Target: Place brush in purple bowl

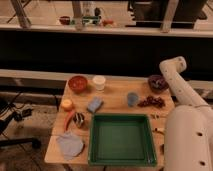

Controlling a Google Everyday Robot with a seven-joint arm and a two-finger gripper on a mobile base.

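The purple bowl [157, 82] stands at the table's back right corner, small, round and dark, right beside my white arm [176, 75]. My gripper does not show; only the arm's links show along the right edge, rising over the table's right side. I cannot surely pick out the brush. A small dark striped object [79, 119] lies left of the green tray. Small brownish bits [158, 130] lie at the tray's right edge, partly hidden by my arm.
A large green tray [121, 159] fills the table's front middle. At the back are a red bowl [78, 83] and a white cup [99, 82]. A grey-blue cup [132, 98], dark grapes [151, 102], a blue sponge [94, 104], a yellow fruit [66, 104], a red pepper [69, 119] and a grey cloth [70, 144] lie around.
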